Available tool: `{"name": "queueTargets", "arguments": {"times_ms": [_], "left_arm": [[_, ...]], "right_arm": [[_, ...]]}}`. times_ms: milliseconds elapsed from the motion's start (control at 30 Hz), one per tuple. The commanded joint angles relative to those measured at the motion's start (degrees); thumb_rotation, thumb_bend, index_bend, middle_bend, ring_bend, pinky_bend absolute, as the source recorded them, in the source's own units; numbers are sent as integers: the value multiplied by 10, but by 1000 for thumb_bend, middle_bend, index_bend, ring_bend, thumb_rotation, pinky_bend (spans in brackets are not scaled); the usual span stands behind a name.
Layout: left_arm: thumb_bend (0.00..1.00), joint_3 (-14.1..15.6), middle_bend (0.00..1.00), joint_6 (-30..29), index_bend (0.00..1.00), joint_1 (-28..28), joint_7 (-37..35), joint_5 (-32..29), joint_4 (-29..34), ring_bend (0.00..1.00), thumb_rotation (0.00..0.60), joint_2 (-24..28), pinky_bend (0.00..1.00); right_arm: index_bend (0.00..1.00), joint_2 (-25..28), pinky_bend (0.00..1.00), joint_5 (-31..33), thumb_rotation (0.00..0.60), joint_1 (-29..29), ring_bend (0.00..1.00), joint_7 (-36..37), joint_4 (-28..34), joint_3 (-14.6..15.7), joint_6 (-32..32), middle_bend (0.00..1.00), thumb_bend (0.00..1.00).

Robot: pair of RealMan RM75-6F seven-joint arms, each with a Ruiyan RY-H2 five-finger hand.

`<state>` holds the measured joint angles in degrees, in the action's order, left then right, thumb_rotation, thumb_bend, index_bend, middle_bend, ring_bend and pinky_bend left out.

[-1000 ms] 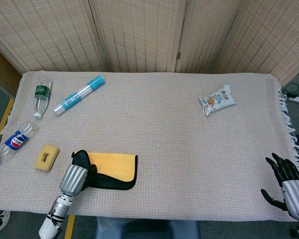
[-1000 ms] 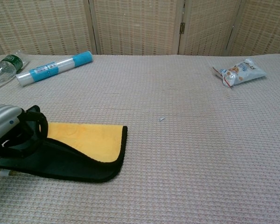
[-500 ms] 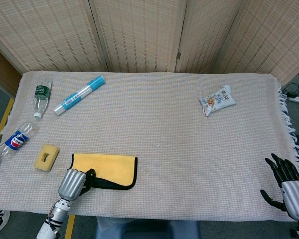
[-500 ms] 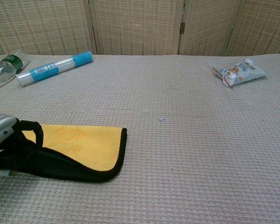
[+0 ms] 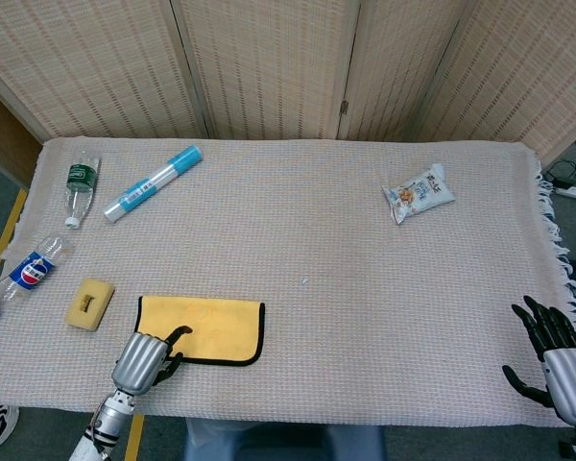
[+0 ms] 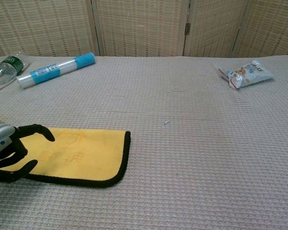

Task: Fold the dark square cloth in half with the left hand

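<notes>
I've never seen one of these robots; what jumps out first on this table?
The folded cloth, bright yellow with a dark border, lies at the near left edge, the left hand at its near corner with fingers spread. A snack packet sits far right, and a blue-capped tube lies far left.

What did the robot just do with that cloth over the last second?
The left hand laid the cloth's dark flap down flat, yellow side up, let go, and drew back toward the table's near edge, fingers apart. The right hand, bottles, sponge, tube and snack bag stayed put.
</notes>
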<state>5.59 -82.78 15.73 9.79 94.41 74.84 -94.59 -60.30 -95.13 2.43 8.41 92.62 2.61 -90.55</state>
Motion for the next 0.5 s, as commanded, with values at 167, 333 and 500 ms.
{"name": "queueTargets", "arguments": {"times_ms": [167, 333, 500], "left_arm": [[480, -3, 1000, -23, 342, -10, 8, 14, 35, 1000, 600, 28, 1000], [461, -14, 952, -100, 313, -24, -97, 41, 59, 960, 600, 92, 996], [297, 2, 240, -93, 207, -61, -90, -16, 104, 172, 600, 220, 118]], "right_arm": [[0, -1, 0, -1, 600, -1, 0, -2, 1, 1, 1, 0, 348], [0, 0, 0, -5, 600, 2, 0, 1, -1, 1, -7, 0, 347], [0, -1, 0, -10, 600, 4, 0, -4, -4, 2, -12, 0, 348]]}}
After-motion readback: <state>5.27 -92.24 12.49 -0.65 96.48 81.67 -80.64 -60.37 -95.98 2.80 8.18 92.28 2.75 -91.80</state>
